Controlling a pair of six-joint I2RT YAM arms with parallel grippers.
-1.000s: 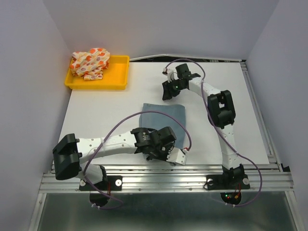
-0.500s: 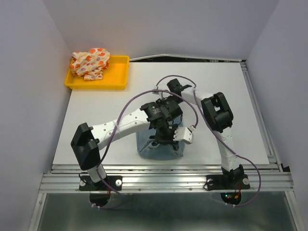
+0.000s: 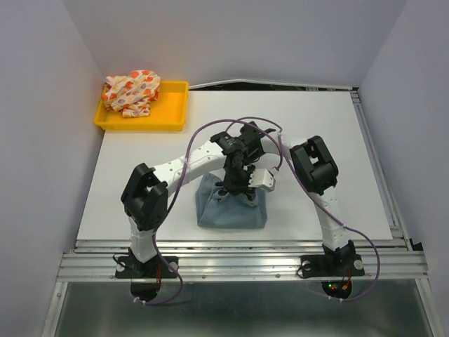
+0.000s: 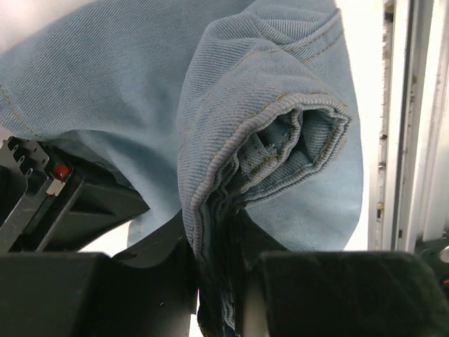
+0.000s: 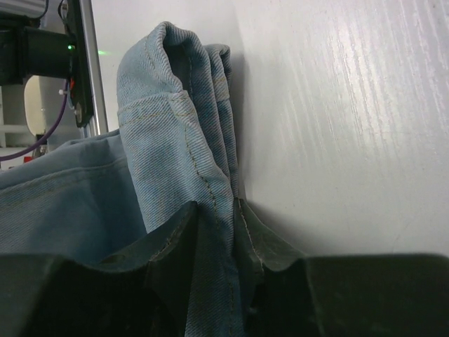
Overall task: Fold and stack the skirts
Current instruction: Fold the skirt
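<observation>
The light-blue denim skirt [image 3: 231,209] lies bunched on the white table, near the front middle. My left gripper [image 3: 235,188] is over its far edge and shut on a thick folded hem [image 4: 210,210]. In the right wrist view my right gripper [image 5: 235,205] is shut on a folded seam edge of the same denim skirt [image 5: 175,140], which rises upright from the jaws. From above, the left arm hides the right fingers. The white skirt with orange, red and purple spots [image 3: 131,91] lies crumpled in the yellow tray [image 3: 175,107] at the back left.
The two arms cross closely over the table's middle, with purple cables [image 3: 210,130] looping above them. A metal rail [image 3: 238,246] runs along the table's front edge. Grey walls close in the left, right and back sides.
The left arm swung from the near edge up to the table's middle, holding denim. The right gripper came in from the back and closed on the denim. The skirt now lies bunched nearer the front.
</observation>
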